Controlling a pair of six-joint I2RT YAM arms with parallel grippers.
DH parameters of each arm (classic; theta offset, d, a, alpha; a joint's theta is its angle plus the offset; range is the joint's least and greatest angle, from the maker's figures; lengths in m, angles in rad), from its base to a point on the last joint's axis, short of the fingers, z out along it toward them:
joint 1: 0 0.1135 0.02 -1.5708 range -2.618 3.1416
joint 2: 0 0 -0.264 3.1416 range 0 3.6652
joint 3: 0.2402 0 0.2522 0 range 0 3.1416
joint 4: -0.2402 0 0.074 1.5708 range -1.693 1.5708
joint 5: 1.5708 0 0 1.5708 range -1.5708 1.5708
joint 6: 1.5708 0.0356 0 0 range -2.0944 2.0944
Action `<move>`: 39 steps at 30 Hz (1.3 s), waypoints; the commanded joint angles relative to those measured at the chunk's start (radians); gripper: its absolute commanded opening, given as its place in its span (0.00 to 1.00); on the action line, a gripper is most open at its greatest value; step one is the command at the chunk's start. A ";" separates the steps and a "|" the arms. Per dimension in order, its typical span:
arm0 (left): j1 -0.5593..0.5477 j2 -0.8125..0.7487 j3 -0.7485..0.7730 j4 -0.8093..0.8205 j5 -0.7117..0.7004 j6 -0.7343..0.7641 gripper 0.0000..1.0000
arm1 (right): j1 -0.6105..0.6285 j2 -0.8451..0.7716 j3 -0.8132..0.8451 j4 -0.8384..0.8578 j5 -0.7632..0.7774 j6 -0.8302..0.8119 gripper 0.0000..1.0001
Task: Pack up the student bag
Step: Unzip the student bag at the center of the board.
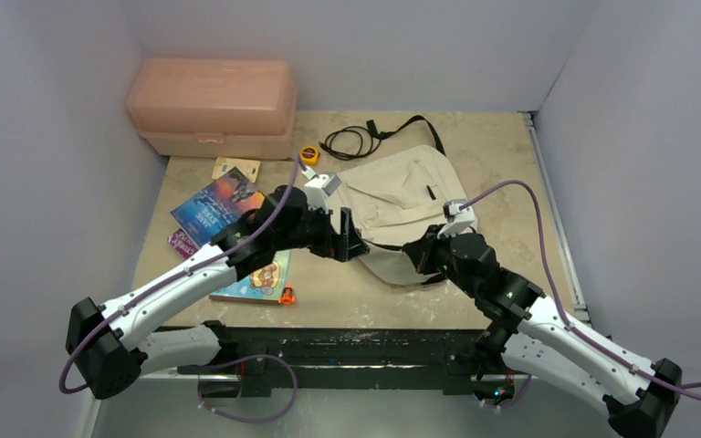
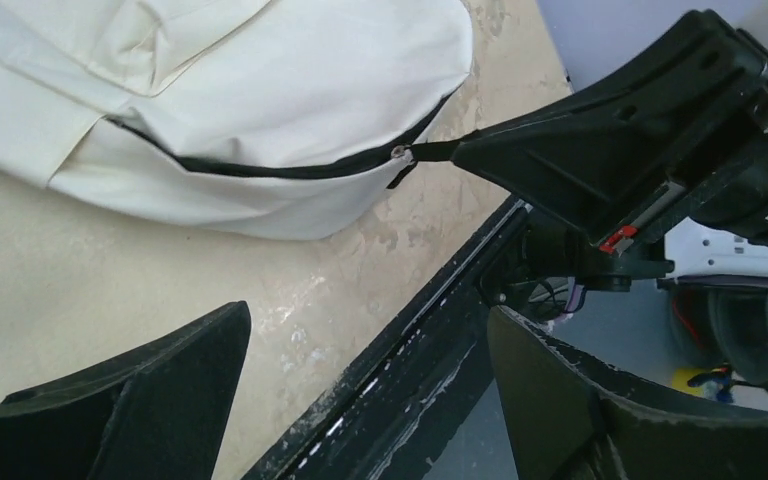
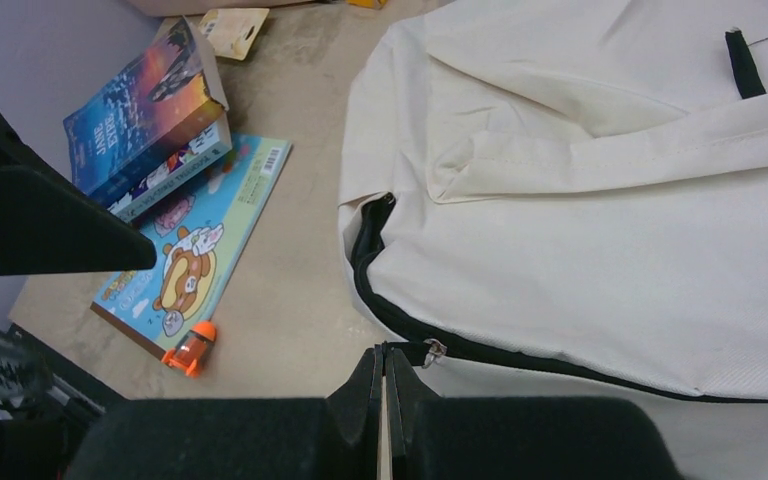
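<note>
From above, the bag [image 1: 402, 196] lies flat in the middle of the table [image 1: 511, 155], its black strap toward the far edge, near a coiled cable [image 1: 351, 141]. A pink box [image 1: 210, 105] sits at the far left corner, and books [image 1: 219, 205] lie left of the bag. The left gripper [image 1: 347, 242] is at the bag's near left edge, and the right gripper [image 1: 417, 258] is at its near edge, close by. In the left wrist view, the left gripper [image 2: 368, 310] stands wide open with nothing between its fingers [image 2: 150, 400]. It hangs over bare table by the front edge, apart from the bag [image 2: 260, 90]. Opposite, the right gripper [image 2: 460, 150] meets the end of the bag's black zip [image 2: 260, 170], nipping the zip pull [image 2: 415, 152]. In the right wrist view, the right gripper [image 3: 384, 355] is pressed shut on the zip pull [image 3: 415, 350], just beside the metal slider, with the zip [image 3: 520, 358] curving along the bag's [image 3: 610, 200] near side. To the left lie the stacked books [image 3: 145, 120], a picture book [image 3: 205, 240] and a small orange item [image 3: 190, 350], which touches the picture book's corner.
</note>
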 commanded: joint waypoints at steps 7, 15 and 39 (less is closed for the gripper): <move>-0.220 0.226 0.122 0.071 -0.423 0.143 0.90 | 0.001 0.062 0.015 0.054 0.087 0.001 0.00; -0.217 0.327 0.180 0.033 -0.414 0.068 0.91 | 0.001 0.189 0.036 0.036 0.172 -0.059 0.07; -0.219 0.107 -0.059 0.059 -0.326 -0.144 0.92 | 0.003 0.165 0.089 0.060 -0.069 -0.187 0.63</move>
